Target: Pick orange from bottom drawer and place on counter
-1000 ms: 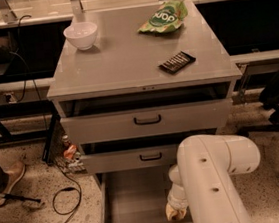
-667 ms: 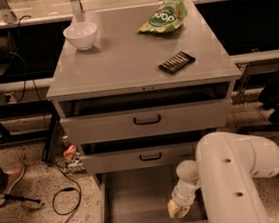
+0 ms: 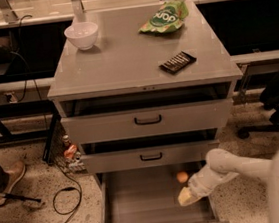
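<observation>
The orange (image 3: 182, 177) lies on the grey floor of the open bottom drawer (image 3: 140, 204), near its back right. My gripper (image 3: 185, 197) is raised above the drawer at its right side, just in front of the orange, not touching it. The white arm reaches in from the lower right. The counter (image 3: 123, 60) is the grey cabinet top above.
On the counter stand a white bowl (image 3: 81, 35) at the back left, a green chip bag (image 3: 164, 17) at the back right and a dark snack bar (image 3: 177, 62). The two upper drawers are slightly open. Cables, a person's shoe (image 3: 6, 181) and bottles lie left.
The arm has swung to the right, uncovering the drawer. The orange now shows behind the gripper. The gripper has risen up from the drawer and shifted slightly right.
</observation>
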Controlling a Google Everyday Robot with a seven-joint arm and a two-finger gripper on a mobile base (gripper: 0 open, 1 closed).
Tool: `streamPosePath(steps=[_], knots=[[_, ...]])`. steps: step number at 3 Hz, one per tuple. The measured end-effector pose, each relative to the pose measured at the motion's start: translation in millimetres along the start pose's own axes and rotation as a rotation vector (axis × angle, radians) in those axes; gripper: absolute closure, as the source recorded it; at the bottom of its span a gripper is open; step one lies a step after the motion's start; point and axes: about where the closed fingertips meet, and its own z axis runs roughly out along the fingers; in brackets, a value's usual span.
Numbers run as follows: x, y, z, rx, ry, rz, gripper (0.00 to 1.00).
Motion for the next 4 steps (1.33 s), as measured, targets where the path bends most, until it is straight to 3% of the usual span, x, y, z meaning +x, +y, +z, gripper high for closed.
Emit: streamPosePath(steps=[1, 2, 3, 4], knots=[[21, -3, -64, -0.129, -0.128, -0.106, 1.00], [33, -6, -85, -0.179, -0.174, -0.150, 1.00], [38, -12, -85, -0.196, -0.185, -0.150, 1.00], [39, -11, -83, -0.199, -0.182, -0.151, 0.82]])
